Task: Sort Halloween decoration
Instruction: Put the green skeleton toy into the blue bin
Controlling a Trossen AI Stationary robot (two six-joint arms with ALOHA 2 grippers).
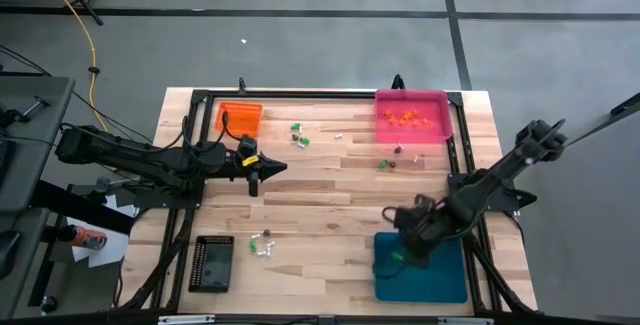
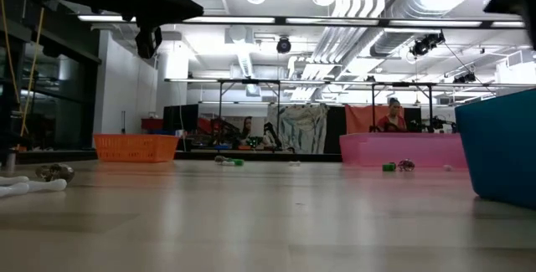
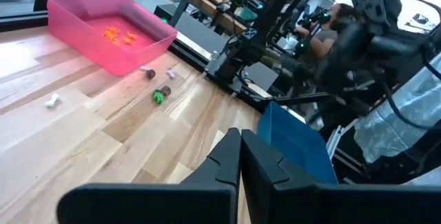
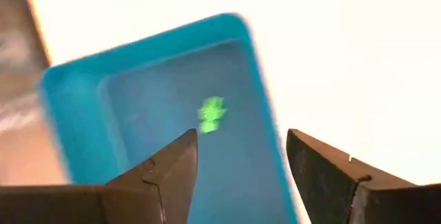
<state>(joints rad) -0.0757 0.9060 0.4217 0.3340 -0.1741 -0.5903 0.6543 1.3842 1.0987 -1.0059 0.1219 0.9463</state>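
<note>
A bright green trinket point(image 4: 211, 114) lies on the floor of the teal tray point(image 4: 138, 120), near its far left corner point(image 1: 397, 257). My right gripper point(image 4: 241, 156) hangs open above it, pointing steeply down, with nothing between its fingers. Orange trinkets point(image 1: 404, 117) lie in the pink tray point(image 1: 440, 130). Loose trinkets rest on the table: green and white ones point(image 1: 298, 133) near the orange tray, green and dark ones point(image 1: 386, 163) in front of the pink tray, and white and dark ones point(image 1: 262, 243) beside the black tray. My left gripper point(image 1: 268, 170) waits shut, held level above the table's left middle.
The orange tray point(image 1: 238, 117) stands at the far left, and the black tray point(image 1: 212, 262) at the near left. A black frame rail point(image 1: 300, 93) runs around the table. Bare wood lies in the middle between the arms.
</note>
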